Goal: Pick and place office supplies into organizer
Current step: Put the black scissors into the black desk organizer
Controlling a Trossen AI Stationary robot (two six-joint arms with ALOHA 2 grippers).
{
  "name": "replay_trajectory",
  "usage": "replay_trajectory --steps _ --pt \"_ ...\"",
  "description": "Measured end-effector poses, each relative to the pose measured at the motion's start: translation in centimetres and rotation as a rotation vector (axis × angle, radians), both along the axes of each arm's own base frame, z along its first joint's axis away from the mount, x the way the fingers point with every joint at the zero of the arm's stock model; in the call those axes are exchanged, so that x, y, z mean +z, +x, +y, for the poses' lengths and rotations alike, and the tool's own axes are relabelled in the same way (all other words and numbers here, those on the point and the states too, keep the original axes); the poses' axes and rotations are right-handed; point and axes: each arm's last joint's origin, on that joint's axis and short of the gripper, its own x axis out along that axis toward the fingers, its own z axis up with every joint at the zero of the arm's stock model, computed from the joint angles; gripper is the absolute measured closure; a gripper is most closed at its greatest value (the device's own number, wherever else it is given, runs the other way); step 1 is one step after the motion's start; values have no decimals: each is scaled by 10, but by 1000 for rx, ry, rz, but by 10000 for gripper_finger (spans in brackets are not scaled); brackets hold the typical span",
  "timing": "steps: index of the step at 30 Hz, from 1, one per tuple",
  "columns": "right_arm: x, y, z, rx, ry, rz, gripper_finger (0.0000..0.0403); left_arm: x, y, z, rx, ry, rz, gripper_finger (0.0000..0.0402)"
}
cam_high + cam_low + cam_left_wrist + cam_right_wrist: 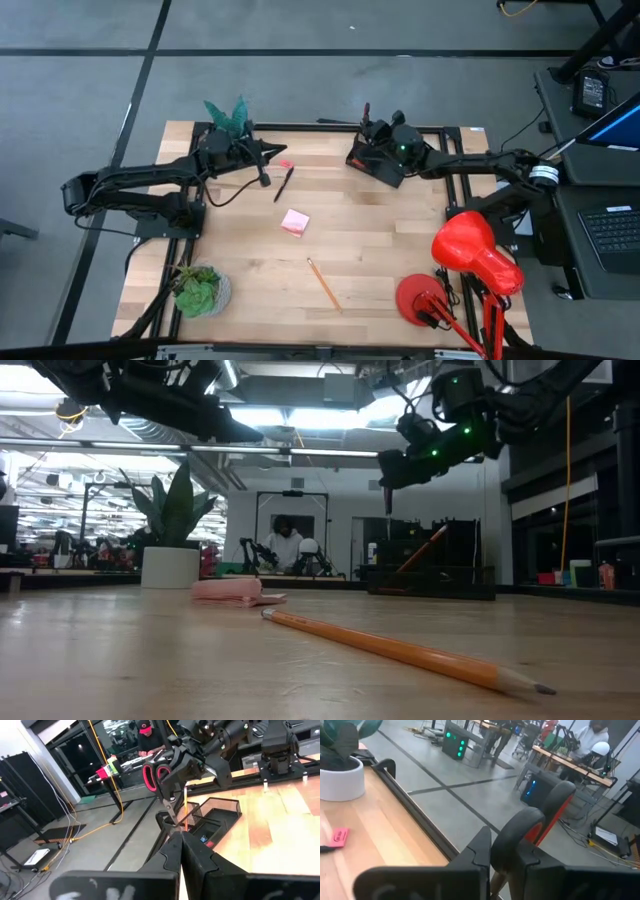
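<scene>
The worktop (380, 250) carries the black organizer (372, 165) at its far right, with the right hand (368, 125) above it, clamped on the red-handled scissors (159, 774). The left hand (278, 152) waits closed and empty at the far left, near a black pen (284, 184). A pink sticky-note pad (295, 222) and an orange pencil (323, 283) lie mid-worktop.

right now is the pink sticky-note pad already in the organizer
No, the pink sticky-note pad lies on the bare wooden table, well apart from the black organizer at the far edge.
</scene>
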Motion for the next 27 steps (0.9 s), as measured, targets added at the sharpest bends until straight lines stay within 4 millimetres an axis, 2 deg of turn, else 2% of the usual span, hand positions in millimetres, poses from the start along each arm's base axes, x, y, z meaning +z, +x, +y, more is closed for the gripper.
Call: replay_trajectory --steps 11,27 --pt "-19 10 -2 5 38 21 375 0 0 0 0 1 0 399" --pt "-31 6 -3 -27 144 68 367 0 0 0 0 2 3 399"
